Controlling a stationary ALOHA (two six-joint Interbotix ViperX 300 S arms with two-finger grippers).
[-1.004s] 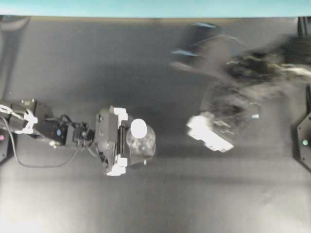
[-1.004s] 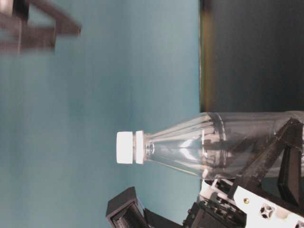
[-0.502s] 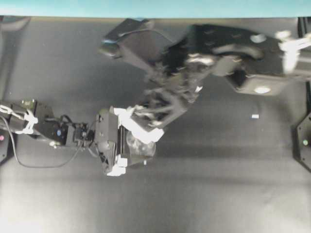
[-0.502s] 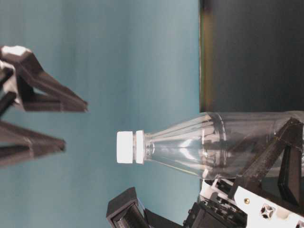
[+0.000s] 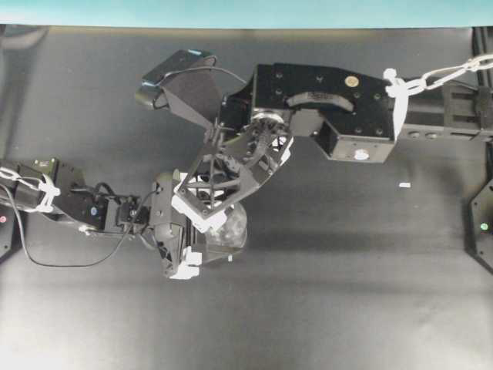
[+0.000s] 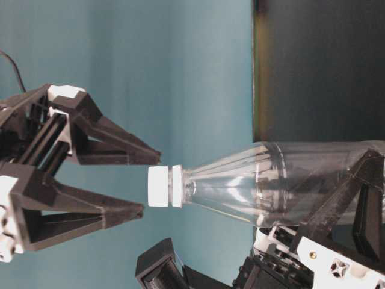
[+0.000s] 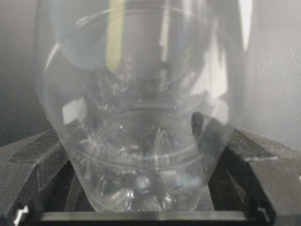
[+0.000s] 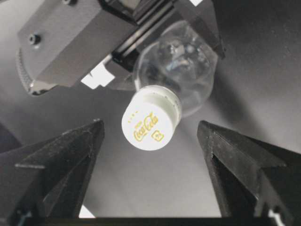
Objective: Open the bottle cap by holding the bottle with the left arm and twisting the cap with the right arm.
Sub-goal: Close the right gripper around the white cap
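Approach step: bottle (image 6: 289, 183) clamped in left end effector (image 5: 179, 235), right end effector (image 6: 147, 183) spread apart above cap (image 8: 151, 117), needing descent and closure.

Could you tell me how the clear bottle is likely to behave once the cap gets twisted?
The bottle looks empty and thin-walled, so probably light and apt to flex. Its smooth body may slip round in the left hand as the cap turns. Tall and narrow, it would likely tip if released.
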